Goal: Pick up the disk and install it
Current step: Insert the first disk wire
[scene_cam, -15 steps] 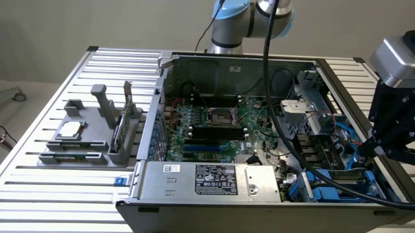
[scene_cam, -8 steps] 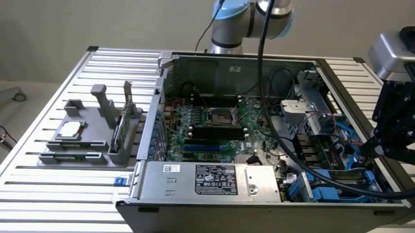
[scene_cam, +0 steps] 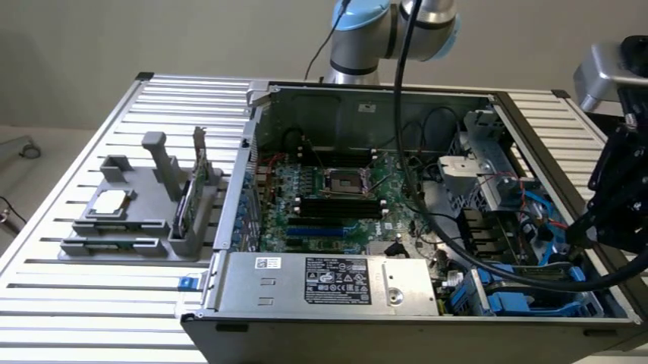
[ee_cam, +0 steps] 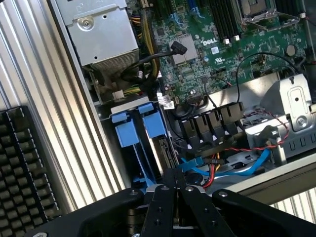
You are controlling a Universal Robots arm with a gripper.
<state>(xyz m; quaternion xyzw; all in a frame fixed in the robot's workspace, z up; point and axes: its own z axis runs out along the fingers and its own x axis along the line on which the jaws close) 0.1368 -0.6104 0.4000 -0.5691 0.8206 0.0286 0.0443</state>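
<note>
— The gripper (ee_cam: 176, 186)?
— Fingers pressed together, nothing between them, just above the disk (ee_cam: 131, 132).
— Any writing?
— "DELL", white on the green motherboard (ee_cam: 197, 54).
— The disk's look?
— Bright blue carrier, standing in the case beside the silver power supply (ee_cam: 101, 34).

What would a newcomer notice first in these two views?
The open computer case on the slatted table, green motherboard bare in its middle. Then the bright blue drive carriers standing inside its corner at the exterior view's lower right, with the shut gripper close over them.
</note>
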